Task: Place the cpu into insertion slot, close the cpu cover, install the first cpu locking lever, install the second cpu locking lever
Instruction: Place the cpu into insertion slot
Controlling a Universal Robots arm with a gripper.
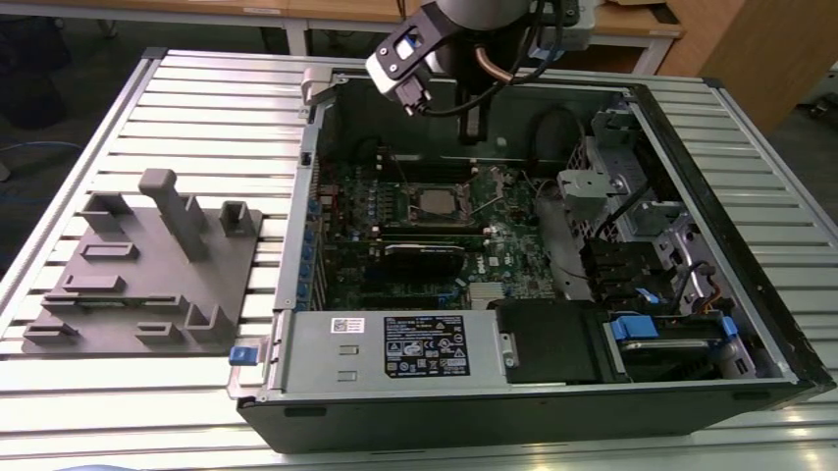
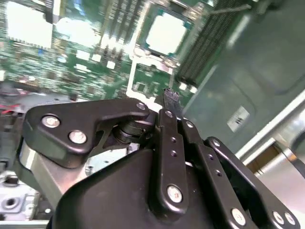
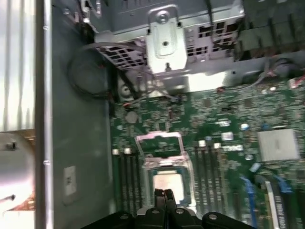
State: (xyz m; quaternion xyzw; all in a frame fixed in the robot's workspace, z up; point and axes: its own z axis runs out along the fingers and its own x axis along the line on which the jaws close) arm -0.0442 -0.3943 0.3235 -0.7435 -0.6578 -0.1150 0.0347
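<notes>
Arm reaches down into open computer case (image 1: 733, 167), gripper (image 1: 472, 133) clenched, empty, near cpu (image 3: 167, 183) seated in insertion slot (image 3: 190, 177); cpu cover (image 3: 158, 139) open.

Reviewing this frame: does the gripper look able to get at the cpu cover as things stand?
Probably yes. The gripper hangs over the open case close to the cpu, and the cpu cover lies right beside it with no cable or bracket between them.
</notes>
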